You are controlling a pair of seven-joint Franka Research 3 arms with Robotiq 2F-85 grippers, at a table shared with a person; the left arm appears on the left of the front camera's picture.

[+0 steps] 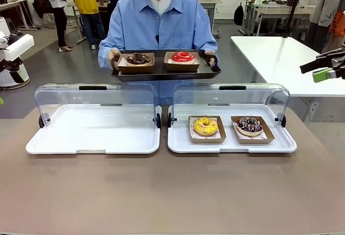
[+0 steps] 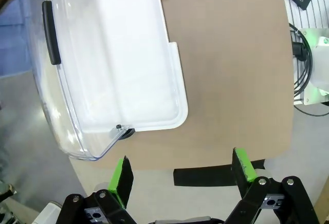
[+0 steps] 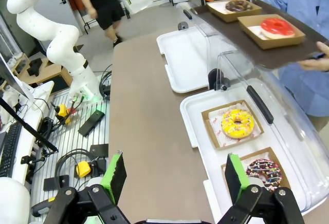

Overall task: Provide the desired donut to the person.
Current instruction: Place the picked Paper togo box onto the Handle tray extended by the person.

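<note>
well beyond my right pincer (image 3: 172,183), jaws spread and empty, the person (image 3: 308,8) stands behind the white tray (image 3: 193,111); yellow donut (image 3: 237,123) lies nearer.

table (image 1: 161,192): matt brown, smooth | white trays (image 1: 91,130): glossy plastic | lids (image 1: 94,97): clear shiny plastic | donut boxes (image 1: 206,136): brown cardboard, paper-lined | red donut (image 1: 183,56) at 12 o'clock: glossy icing | person's shirt (image 1: 161,25): blue cloth

Yellow donut (image 1: 205,125); red donut (image 1: 183,56); blue shirt (image 1: 161,25)
</note>
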